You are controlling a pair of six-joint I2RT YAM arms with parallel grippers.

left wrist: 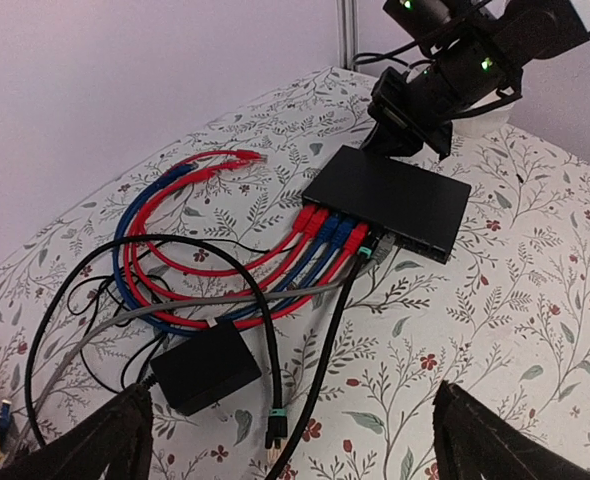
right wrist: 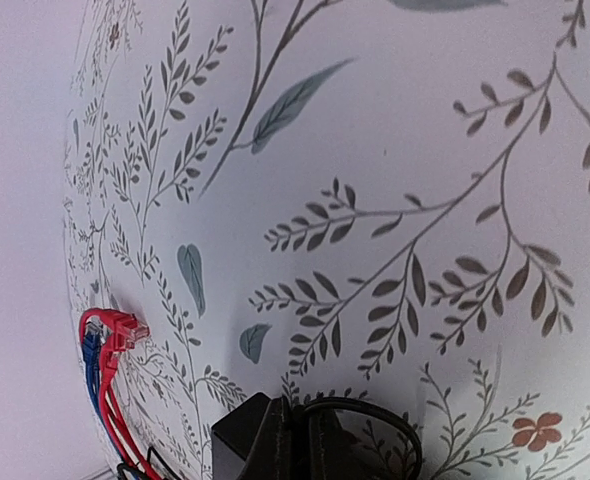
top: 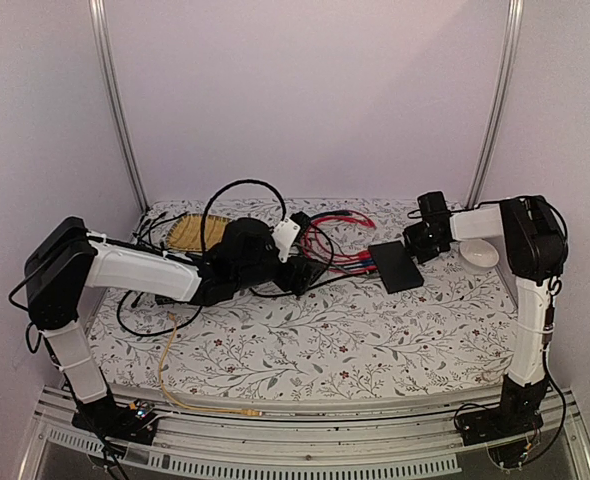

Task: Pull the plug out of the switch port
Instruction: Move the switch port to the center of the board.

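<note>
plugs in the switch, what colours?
Plugs mostly red and blue; left wrist view shows them best.

There are two robot arms (top: 135,268). There is one flat black box (left wrist: 390,195), one small black box (left wrist: 205,370), one white bowl (top: 480,253) and one yellow cable (top: 170,370). The red and blue plugs (left wrist: 340,232) sit too close to count.

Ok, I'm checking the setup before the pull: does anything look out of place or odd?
Only cable clutter. Red and blue cables sprawl in loose loops beside the switch, some red ends lying unplugged. A yellow cable trails off the table's near edge onto the rail. No spill or damage shows.
</note>
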